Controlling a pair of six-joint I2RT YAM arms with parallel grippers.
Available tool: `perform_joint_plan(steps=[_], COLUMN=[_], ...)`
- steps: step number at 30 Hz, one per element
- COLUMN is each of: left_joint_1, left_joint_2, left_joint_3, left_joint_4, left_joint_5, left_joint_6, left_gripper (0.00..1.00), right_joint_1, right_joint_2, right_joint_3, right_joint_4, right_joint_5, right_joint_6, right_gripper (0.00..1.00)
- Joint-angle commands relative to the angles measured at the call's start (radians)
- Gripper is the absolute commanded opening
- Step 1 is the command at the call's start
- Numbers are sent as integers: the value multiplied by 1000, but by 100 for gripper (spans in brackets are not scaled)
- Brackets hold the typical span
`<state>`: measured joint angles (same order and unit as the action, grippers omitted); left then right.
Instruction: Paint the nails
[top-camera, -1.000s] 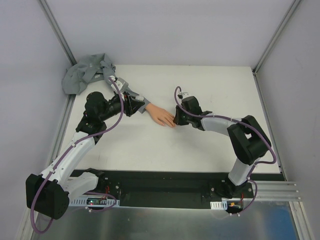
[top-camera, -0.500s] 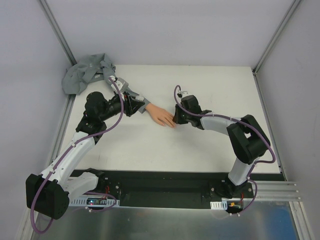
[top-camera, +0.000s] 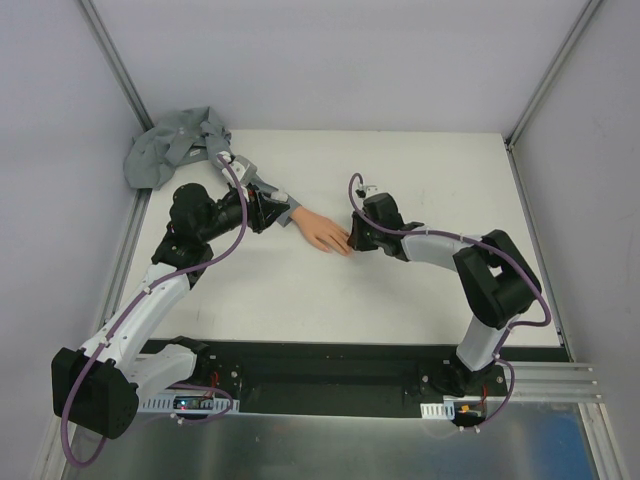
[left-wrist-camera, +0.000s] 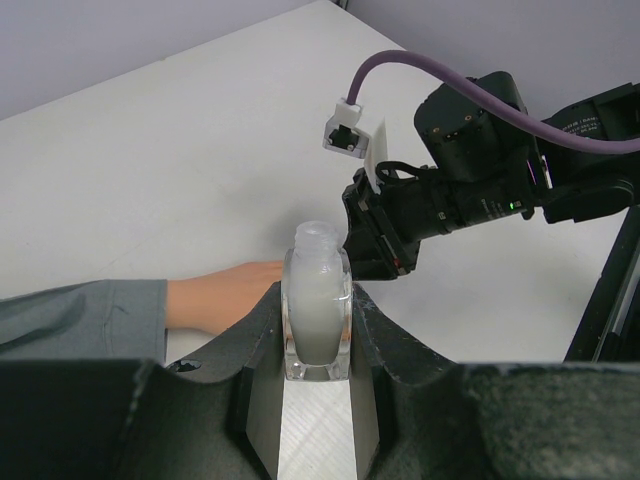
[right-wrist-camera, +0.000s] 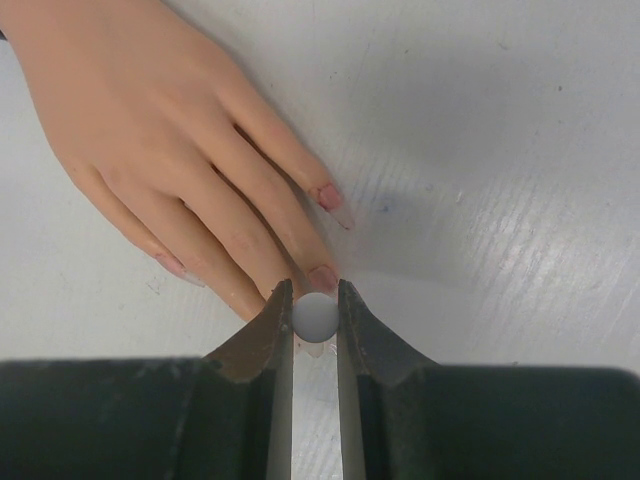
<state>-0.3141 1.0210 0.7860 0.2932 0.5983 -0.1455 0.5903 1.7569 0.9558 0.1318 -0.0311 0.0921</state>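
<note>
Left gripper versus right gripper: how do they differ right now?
The left gripper grips an uncapped clear bottle by the grey sleeve; the right gripper pinches a small white round-ended piece at the fingertips of the mannequin hand. Both are shut on something.

1. No text, label, brand, number or sign could be read in the overhead view or in either wrist view.
</note>
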Motion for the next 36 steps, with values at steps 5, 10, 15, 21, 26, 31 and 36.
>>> perform_joint_plan(steps=[5,10,15,21,26,31,36], left_joint_1=[0,0,0,0,0,0,0], left_joint_2=[-13,-10,-9,-7,-7,-10,-10], left_joint_3=[4,6,5,6,6,6,6], left_joint_4=[41,41,43,43,43,43,43], left_joint_5=[29,31,32,37,34,32,32], left_joint_6=[0,-3,-3,-6,-5,-3,-5], left_gripper=[0,0,0,0,0,0,0], right_joint_1=[3,6,6,8,6,6,6], right_joint_2=[-51,-53,-59,-47,-31,-25,-14], right_joint_3=[-25,-22,-15,8,31,47,57], right_joint_4=[5,23,25,29,25,25,22], right_joint_5=[5,-10,-6,-20,-23,-27,-29], right_joint_6=[-6,-8,-12,-14,-17,-18,-15], right_gripper=[0,0,0,0,0,0,0])
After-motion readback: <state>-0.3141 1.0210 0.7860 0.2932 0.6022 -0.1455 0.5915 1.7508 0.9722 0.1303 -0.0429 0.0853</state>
